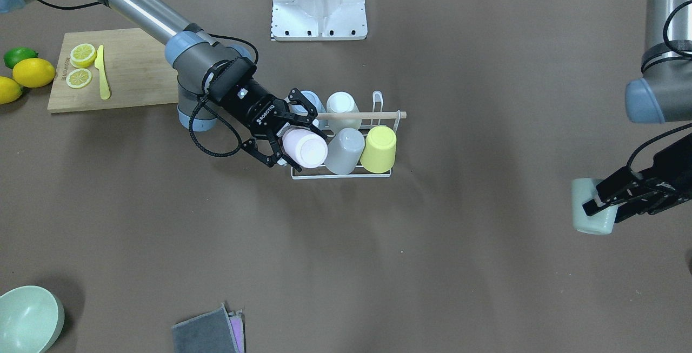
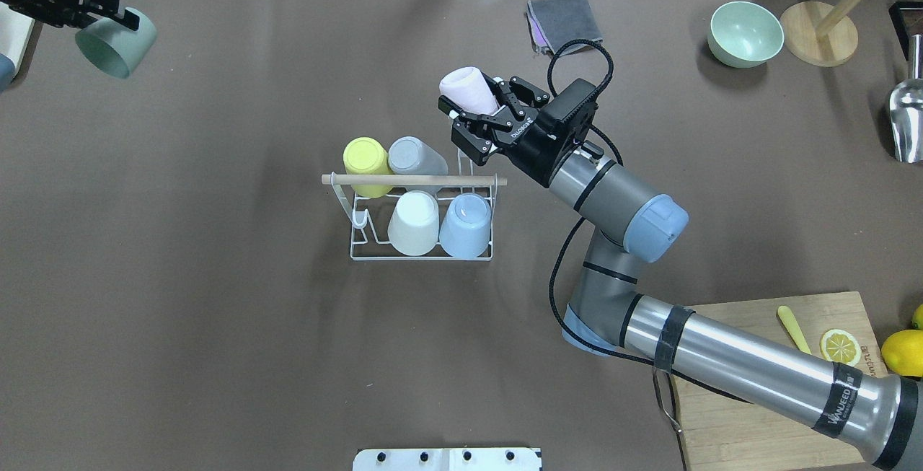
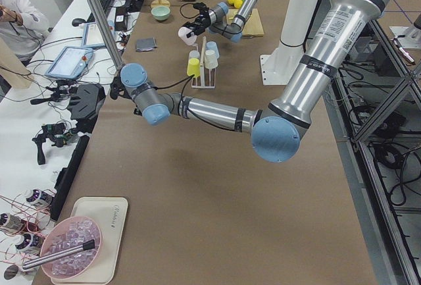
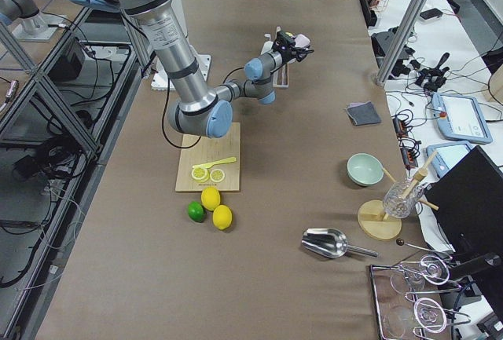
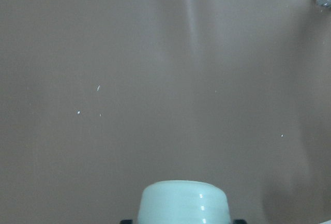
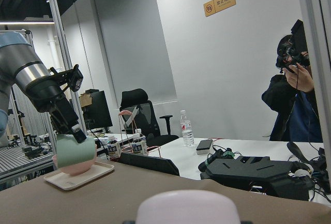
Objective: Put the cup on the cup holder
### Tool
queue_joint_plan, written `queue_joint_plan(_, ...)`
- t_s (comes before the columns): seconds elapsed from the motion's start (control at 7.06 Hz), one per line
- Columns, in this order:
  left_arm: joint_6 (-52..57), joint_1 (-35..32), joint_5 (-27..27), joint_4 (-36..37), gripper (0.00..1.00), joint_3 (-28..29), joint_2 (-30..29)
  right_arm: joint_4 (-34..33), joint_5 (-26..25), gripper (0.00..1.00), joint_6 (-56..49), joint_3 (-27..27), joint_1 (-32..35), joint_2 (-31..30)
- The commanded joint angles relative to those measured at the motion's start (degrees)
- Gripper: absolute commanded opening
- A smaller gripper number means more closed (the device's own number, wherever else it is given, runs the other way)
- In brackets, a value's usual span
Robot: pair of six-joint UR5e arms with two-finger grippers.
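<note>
The cup holder (image 2: pixel 422 251), a white wire rack with a wooden rod handle (image 2: pixel 414 180), stands mid-table and also shows in the front view (image 1: pixel 340 175). It carries yellow, grey, white and blue cups upside down. My right gripper (image 2: pixel 472 101) is shut on a pink cup (image 2: pixel 465 86) and holds it tilted in the air over the rack's end; the front view shows the gripper (image 1: pixel 300 145) and the cup (image 1: pixel 309 150). My left gripper (image 2: pixel 108 18) is shut on a pale green cup (image 2: pixel 119 45) far off at the table's corner (image 1: pixel 592 218).
A wooden cutting board (image 1: pixel 127 72) holds lemon slices and a yellow knife, with lemons (image 1: pixel 32 72) and a lime beside it. A green bowl (image 2: pixel 746 32), a grey cloth (image 2: pixel 566 18), a wooden stand (image 2: pixel 818 42) and a metal scoop (image 2: pixel 907 114) lie along the far edge.
</note>
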Motion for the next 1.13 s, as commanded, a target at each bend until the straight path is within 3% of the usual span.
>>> queue_joint_plan(0.0, -8.8, 1.3, 5.9, -13.8, 0.00, 0.4, 0.1, 0.9, -1.0, 0.00, 0.0, -0.6, -1.4, 0.0)
queue_joint_plan(0.71, -24.2, 10.9, 27.1, -40.6, 0.00, -0.6, -0.5, 1.8, -0.9, 0.00, 0.1, -0.6, -2.5, -0.3)
queue_joint_plan(0.85, -25.9, 13.9, 33.5, -43.8, 0.00, -2.4, 0.1, 1.8, -0.7, 0.58, 0.4, -0.5, -2.5, -0.2)
queue_joint_plan(0.99, -27.4, 16.4, 38.5, -45.8, 0.00, -4.5, 1.0, 1.8, -0.7, 1.00, 0.6, -0.3, -2.5, -0.2)
